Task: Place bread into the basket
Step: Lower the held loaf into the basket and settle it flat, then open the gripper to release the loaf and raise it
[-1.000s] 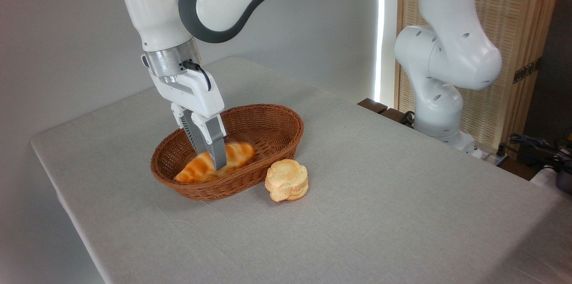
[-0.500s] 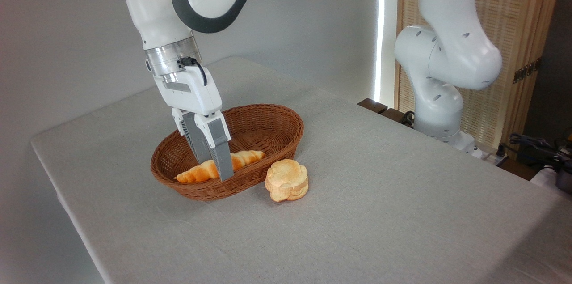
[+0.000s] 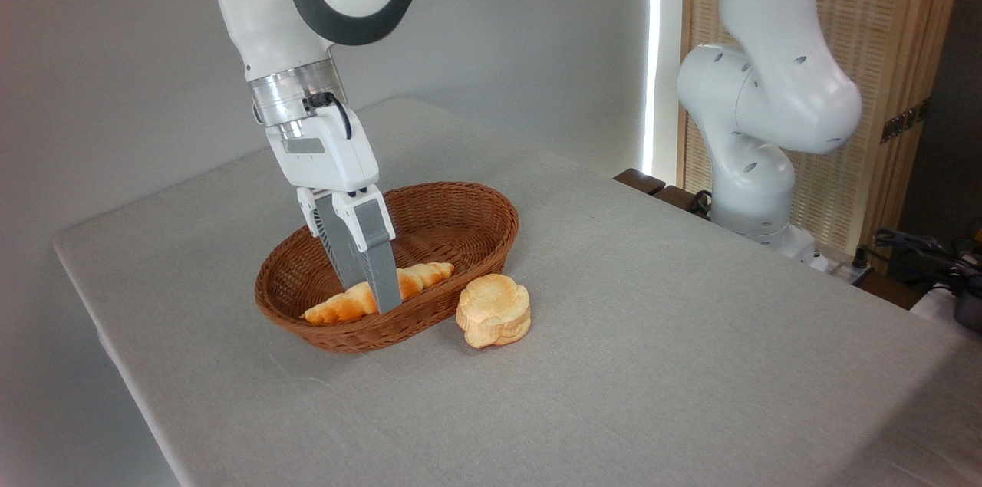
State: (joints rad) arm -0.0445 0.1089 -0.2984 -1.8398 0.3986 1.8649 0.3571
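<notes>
The bread (image 3: pixel 337 308), a long golden-orange braided loaf, lies inside the brown wicker basket (image 3: pixel 468 195) along its near wall, with its pointed ends left and right. My gripper (image 3: pixel 374 295) reaches down into the basket. Its grey fingers (image 3: pixel 376 257) stand one on each side of the loaf's middle and are wide open. The front finger hides the loaf's middle section, and the rear fingertip is hidden behind the loaf.
A small pale flower-shaped bun (image 3: pixel 493 309) sits on the grey tablecloth (image 3: pixel 614 364), just right of the basket's near rim. The white arm's base column (image 3: pixel 767 111) stands off the table's far right edge, with cables behind it.
The loaf went from tilted and blurred to lying flat in the basket. The gripper turned slightly, and the basket slid a little to the left.
</notes>
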